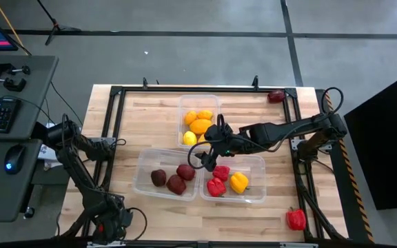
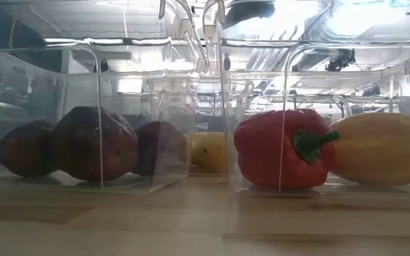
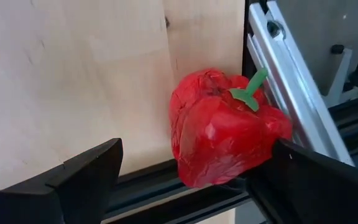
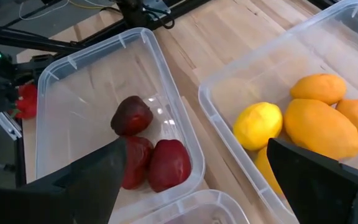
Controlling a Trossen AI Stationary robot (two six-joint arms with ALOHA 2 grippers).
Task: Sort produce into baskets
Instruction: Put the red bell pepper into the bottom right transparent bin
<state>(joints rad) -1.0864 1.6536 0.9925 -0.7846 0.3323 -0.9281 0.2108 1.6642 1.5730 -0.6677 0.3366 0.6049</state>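
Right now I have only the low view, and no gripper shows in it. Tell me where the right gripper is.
Observer: The right gripper hangs open and empty above the spot where the three tubs meet.
Operator: Now give me the left one.
Observer: The left gripper is open at the table's left edge, its fingers either side of a red pepper that lies against the frame rail.
Operator: List any loose produce elsewhere.
Observer: Another red pepper and a maroon fruit lie outside the tubs, on the right arm's side.
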